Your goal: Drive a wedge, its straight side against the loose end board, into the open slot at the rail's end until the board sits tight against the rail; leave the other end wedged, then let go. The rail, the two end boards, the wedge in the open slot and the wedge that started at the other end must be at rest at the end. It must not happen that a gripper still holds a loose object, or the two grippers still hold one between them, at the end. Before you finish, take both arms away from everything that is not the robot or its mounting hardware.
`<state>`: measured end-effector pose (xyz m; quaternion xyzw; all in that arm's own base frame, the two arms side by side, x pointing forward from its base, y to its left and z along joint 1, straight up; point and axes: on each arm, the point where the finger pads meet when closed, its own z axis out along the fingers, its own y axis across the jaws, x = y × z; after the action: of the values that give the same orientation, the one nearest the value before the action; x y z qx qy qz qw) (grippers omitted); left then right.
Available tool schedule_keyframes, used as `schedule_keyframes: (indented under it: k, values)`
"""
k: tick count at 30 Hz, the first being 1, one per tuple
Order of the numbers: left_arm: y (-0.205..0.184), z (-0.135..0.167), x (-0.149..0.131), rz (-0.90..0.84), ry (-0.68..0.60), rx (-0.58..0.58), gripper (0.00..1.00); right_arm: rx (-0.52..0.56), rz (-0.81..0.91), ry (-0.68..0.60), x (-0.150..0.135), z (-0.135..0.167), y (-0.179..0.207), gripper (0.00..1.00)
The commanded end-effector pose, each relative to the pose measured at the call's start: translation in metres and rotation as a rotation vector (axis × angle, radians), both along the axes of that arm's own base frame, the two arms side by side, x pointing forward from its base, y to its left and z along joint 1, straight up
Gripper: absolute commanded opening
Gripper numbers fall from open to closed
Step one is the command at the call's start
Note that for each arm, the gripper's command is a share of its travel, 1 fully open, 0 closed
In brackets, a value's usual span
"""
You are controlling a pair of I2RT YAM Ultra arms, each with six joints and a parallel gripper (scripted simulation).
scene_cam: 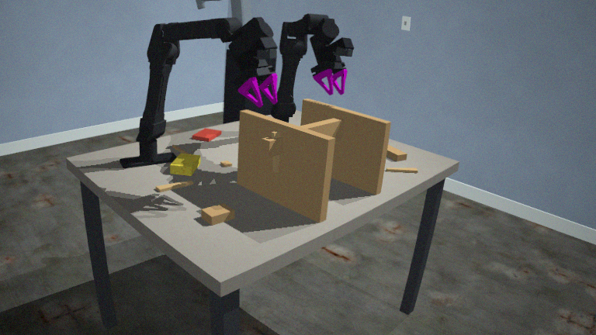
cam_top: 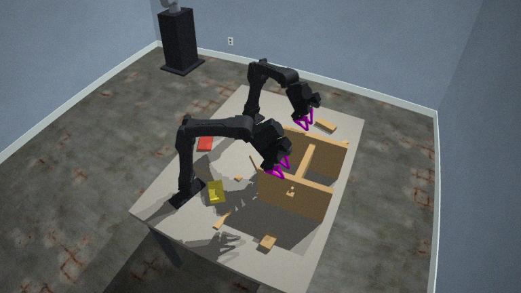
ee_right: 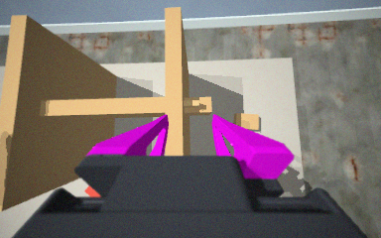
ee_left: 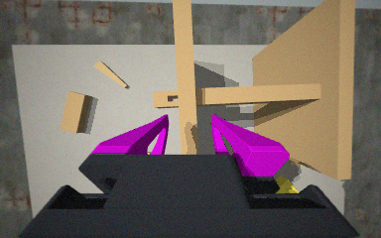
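The far end board and near end board stand upright, joined by a rail. The far rail end shows a dark slot opening in the left wrist view. A small wedge pokes up at the near rail end. A loose wedge lies beyond the far board. My left gripper is open and empty above the far board; my right gripper is open and empty above the near board.
Wooden blocks lie outside both boards. A yellow block and red block lie nearer the arm bases. Another wooden wedge lies outside the near board.
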<state>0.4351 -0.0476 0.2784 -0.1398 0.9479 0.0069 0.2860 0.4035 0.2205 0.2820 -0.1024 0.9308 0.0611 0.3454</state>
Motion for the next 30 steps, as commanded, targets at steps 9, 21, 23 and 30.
schedule_keyframes:
  k: [9,21,23,30]
  values:
    - [-0.005,-0.012,-0.015,0.059,0.164,0.032,0.54,-0.07,0.01,0.098,-0.019,-0.007,0.021,0.54]
    - [-0.006,-0.007,-0.01,0.051,0.138,0.03,0.54,-0.063,0.03,0.078,-0.021,-0.01,0.025,0.54]
    - [-0.006,-0.007,-0.01,0.051,0.137,0.03,0.54,-0.062,0.019,0.077,-0.019,-0.012,0.02,0.54]
    - [-0.006,-0.006,-0.009,0.051,0.134,0.029,0.54,-0.062,0.016,0.076,-0.017,-0.021,0.019,0.54]
